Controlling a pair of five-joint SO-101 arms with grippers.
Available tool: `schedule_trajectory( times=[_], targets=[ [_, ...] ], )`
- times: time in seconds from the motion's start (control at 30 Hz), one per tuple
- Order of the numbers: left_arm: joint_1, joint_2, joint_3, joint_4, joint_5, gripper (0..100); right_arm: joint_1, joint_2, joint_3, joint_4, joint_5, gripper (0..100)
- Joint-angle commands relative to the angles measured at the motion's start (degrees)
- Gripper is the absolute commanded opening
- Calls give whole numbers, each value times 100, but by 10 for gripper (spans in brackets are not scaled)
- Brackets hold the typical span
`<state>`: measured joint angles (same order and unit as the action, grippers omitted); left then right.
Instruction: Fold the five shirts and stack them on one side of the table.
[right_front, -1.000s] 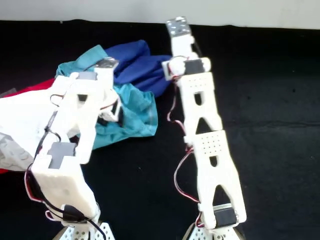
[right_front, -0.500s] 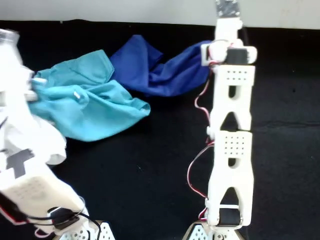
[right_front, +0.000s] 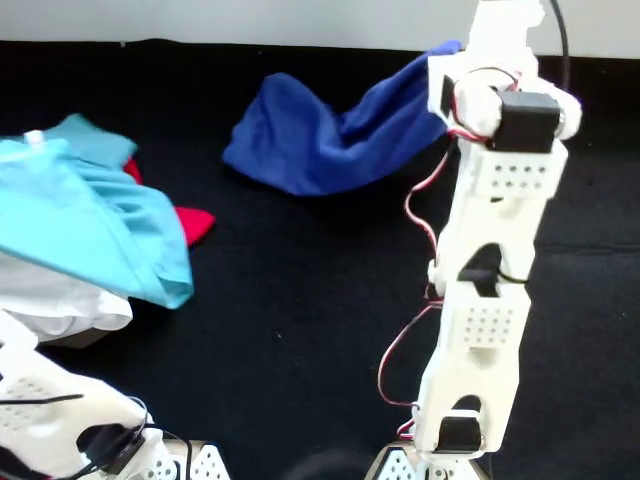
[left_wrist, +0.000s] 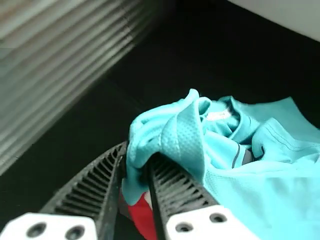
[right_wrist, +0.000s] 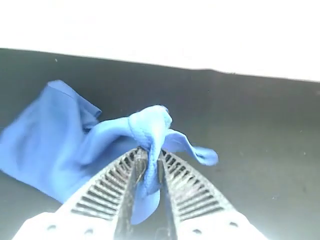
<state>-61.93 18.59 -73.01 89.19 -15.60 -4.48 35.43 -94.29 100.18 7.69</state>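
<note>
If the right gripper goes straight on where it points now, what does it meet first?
Beyond the blue shirt in the right gripper, probably the bare table; depth is unclear.

Nothing legible anywhere; the neck tag (left_wrist: 216, 116) on the teal shirt (left_wrist: 260, 170) is unreadable.

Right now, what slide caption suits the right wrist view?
Right gripper shut on a bunched fold of the blue fabric shirt over the black tabletop.

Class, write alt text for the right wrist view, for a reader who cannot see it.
The right pincer is shut on a bunched fold of a blue shirt, the rest of which trails away onto the black table. A pale wall runs behind the table.
</note>
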Motion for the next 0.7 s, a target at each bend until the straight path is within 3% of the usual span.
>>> schedule_trajectory(
  times=[0.0, 0.17, 0.3, 0.4, 0.67],
  targets=[
    [-479, -207, -426, -615, -35, 9, -233, -576, -690, 40, 316, 5],
    [-655, -154, -347, -932, -35, 9, -602, -813, -690, 57, 360, 5],
    [-409, 66, 127, -615, -70, 10, -804, -1042, -690, 75, 352, 5],
    [-136, 321, 497, -264, -510, 24, -998, -1367, -681, 75, 352, 5],
    [409, 760, 699, 396, -642, 255, -1279, -2176, 620, 92, 360, 5]
  ],
)
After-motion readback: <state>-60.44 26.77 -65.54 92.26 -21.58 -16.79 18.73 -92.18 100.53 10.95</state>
